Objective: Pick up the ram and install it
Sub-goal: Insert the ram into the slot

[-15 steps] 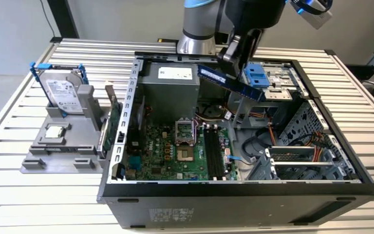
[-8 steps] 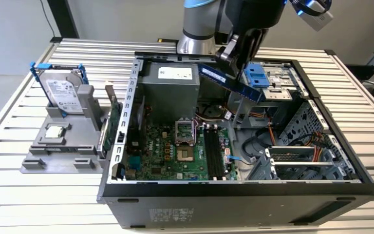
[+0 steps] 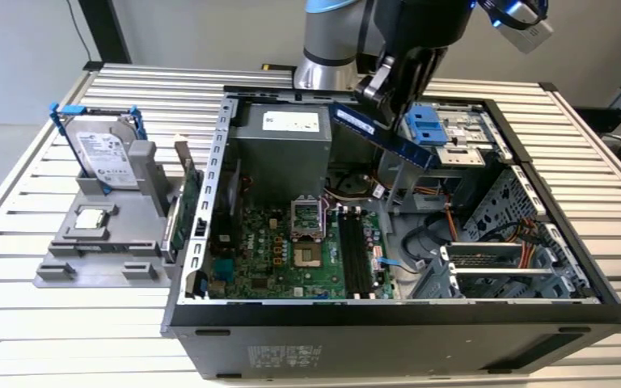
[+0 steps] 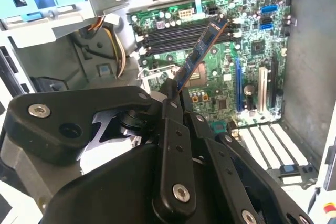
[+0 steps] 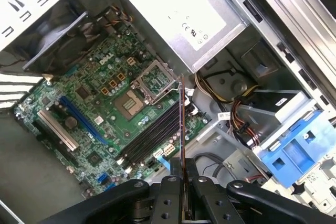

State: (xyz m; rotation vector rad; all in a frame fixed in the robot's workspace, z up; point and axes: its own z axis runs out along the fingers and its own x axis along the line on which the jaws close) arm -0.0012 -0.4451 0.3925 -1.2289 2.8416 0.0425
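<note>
My gripper [image 3: 384, 99] hangs over the open computer case [image 3: 197, 210], shut on the ram [image 3: 381, 133]. The ram is a long, thin, dark board held near its middle and slanting down toward the exterior view's right. In the second wrist view the ram [image 4: 202, 51] sticks out from the gripper [image 4: 174, 92] above the motherboard [image 4: 220, 77]. In the first wrist view the ram [image 5: 182, 124] is seen edge-on, rising from the gripper [image 5: 182, 176]. The black memory slots [image 3: 356, 255] lie well below it on the board, with nothing in them.
A silver power supply [image 3: 284, 133] and a blue drive cage [image 3: 435, 125] flank the gripper inside the case. Cables [image 3: 440, 234] run beside the slots. Outside, on the exterior view's left, a grey fixture [image 3: 100, 259] holds a hard drive [image 3: 106, 153] and a green card [image 3: 187, 214].
</note>
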